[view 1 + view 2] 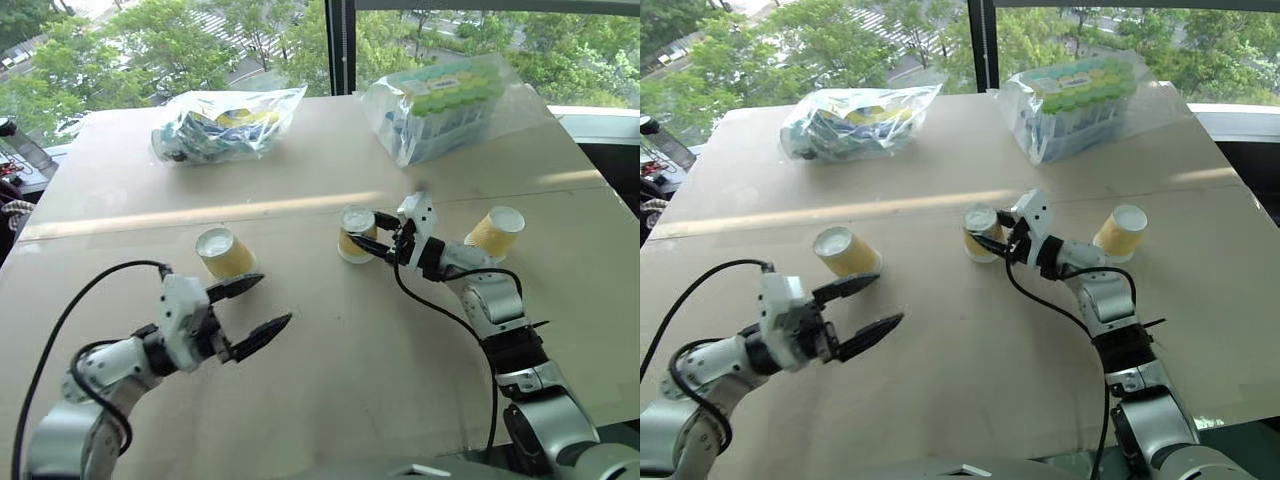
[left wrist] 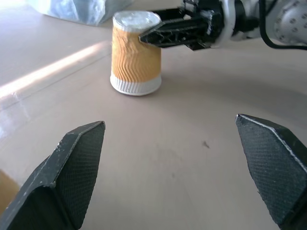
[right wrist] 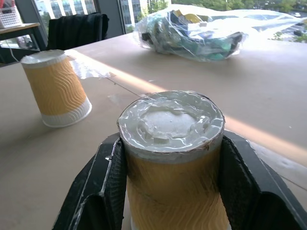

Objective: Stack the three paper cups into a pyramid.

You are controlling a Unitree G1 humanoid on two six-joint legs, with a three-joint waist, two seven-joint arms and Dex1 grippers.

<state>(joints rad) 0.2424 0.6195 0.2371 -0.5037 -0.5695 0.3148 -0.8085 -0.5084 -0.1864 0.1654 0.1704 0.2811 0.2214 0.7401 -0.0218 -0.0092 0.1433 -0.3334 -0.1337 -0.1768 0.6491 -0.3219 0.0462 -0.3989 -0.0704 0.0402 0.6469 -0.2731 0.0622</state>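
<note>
Yellow middle cup [image 1: 355, 234] stands upside down, pinched in the right gripper [image 1: 372, 241]. Left cup [image 1: 226, 253] sits just ahead of the spread left gripper [image 1: 263, 305]; 3rd cup [image 1: 494, 232] lies rightward.

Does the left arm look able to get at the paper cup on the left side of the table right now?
Probably yes. The left cup stands alone on the table, just past the left gripper, whose jaws are open and empty. Nothing lies between them; the right gripper is busy with the middle cup.
</note>
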